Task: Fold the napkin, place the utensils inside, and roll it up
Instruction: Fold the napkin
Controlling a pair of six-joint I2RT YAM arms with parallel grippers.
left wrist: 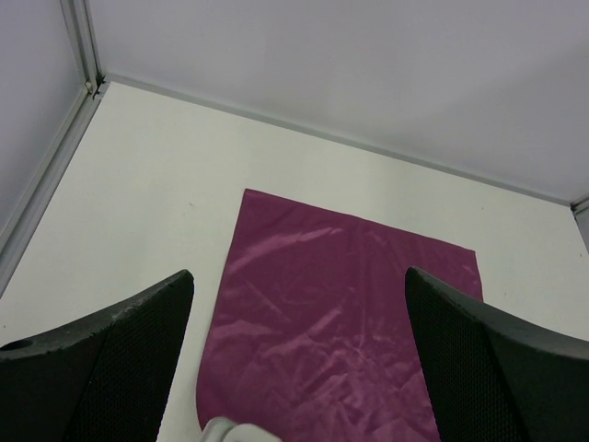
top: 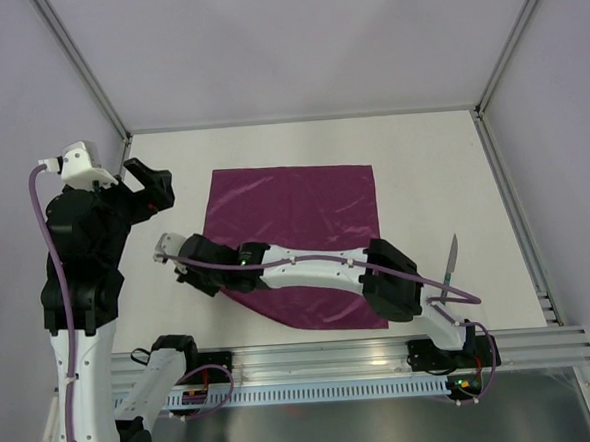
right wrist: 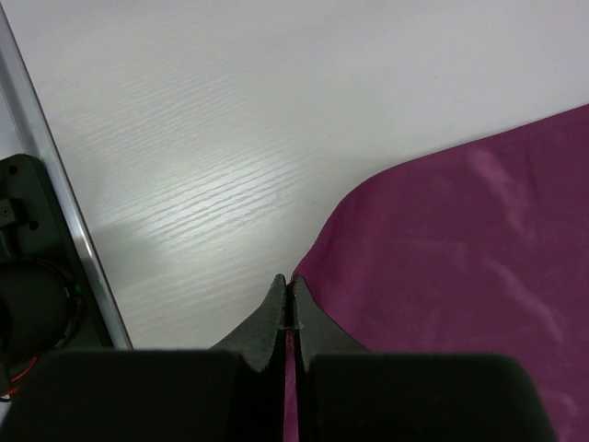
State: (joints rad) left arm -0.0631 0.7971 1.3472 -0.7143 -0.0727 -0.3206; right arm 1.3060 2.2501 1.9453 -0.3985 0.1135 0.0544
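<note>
Here we see the magenta napkin (top: 294,206) spread flat on the white surface (top: 432,168), with our right arm across its near part. The right pincer (right wrist: 287,284) is clamped tight on its near-left edge, while the left pincer (left wrist: 299,273) gapes wide and empty. The green-handled knife (top: 450,260) lies apart, to the right.

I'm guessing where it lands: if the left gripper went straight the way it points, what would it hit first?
Probably the back wall, beyond the napkin seen right between the jaws of the open left gripper; depth is hard to judge.
</note>
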